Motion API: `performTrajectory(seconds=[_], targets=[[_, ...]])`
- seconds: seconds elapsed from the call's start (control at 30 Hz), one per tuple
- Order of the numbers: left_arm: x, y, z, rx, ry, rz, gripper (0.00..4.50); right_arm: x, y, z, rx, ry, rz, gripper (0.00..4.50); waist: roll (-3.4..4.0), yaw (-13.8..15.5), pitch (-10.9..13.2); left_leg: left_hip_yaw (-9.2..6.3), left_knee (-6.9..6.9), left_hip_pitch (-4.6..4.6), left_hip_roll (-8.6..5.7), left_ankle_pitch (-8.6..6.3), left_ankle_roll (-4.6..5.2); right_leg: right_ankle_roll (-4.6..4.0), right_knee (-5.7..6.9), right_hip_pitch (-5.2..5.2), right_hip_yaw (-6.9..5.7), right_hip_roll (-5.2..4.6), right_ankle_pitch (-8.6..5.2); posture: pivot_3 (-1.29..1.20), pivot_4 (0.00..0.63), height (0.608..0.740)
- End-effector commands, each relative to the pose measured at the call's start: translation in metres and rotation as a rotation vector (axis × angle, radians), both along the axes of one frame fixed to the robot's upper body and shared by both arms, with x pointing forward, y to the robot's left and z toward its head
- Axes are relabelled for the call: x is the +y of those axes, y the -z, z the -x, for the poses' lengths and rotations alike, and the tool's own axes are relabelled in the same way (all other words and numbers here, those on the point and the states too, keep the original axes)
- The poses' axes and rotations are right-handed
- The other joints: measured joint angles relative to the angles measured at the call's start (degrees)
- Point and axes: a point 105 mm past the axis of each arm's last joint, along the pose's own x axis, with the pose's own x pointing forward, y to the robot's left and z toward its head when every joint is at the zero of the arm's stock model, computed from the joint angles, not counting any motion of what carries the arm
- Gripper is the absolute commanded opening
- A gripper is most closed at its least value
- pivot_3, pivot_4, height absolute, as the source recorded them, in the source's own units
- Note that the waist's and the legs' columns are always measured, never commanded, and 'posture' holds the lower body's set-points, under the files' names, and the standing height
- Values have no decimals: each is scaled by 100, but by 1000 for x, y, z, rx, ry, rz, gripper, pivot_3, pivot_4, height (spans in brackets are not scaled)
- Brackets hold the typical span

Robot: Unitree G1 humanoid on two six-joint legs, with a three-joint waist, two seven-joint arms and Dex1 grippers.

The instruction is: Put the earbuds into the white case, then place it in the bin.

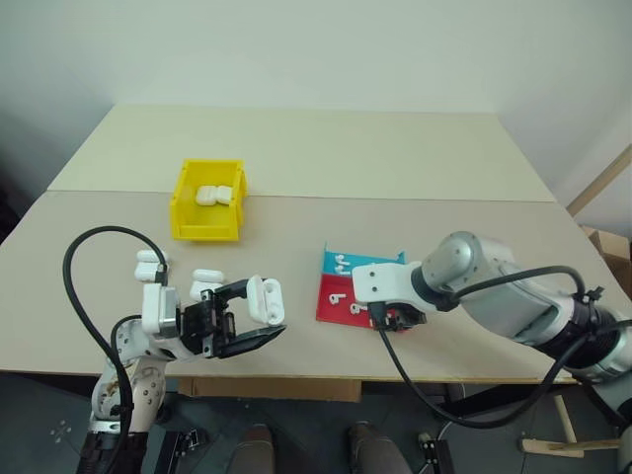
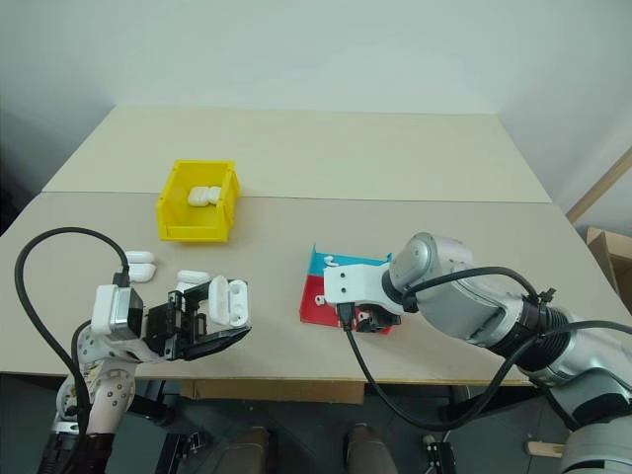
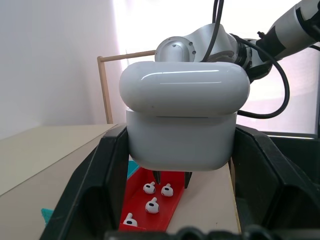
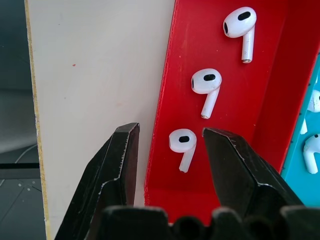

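Left gripper [image 1: 255, 316]: pressed onto the white case [image 3: 182, 120], holding it off the table near the front edge, well to the left of the tray. The case is gripped by its lower body, with the lid open and tipped back toward the gripper, probably so the other arm can bring an earbud across to it.

Right gripper [image 4: 170, 150]: pointing steeply down at the tray's red half, fingers partly spread and straddling the tray's red wall. One finger is over bare table just outside, the other inside the tray. Nothing is pinched.

Earbuds: the nearest earbud [image 4: 183, 145] lies between the two fingertips on the red floor, with two more beyond it in a row. Others lie on the blue half.

Tray [image 1: 337, 298]: red and blue, flat, near the table's front edge. It keeps the loose earbuds together.

Bin [image 1: 208, 200]: yellow, beyond and left of the tray, with white cases already inside it.

Spare cases [image 2: 140, 264]: on the table left of the tray, near the left arm.

Step, as I judge it: picking an earbud; the outside finger must clear the wall first.
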Motion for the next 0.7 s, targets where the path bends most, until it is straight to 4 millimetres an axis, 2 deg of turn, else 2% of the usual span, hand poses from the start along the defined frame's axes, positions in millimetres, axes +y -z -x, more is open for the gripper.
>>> performTrajectory(seconds=[0.03,0.7], targets=[[4,-2,4,-35,7,-13,2784,-1,-1,-2,-27,-19,11,2486,0,-10,0,0,0,0,0,0,0,0,0,0,0,0,0,0,150,740],[-1,-7,8,-47,15,-14,2784,-3,11,-13,-35,-19,42,2486,0,-63,0,-2,-1,0,1,0,0,0,1,0,-1,1,0,0,150,740]])
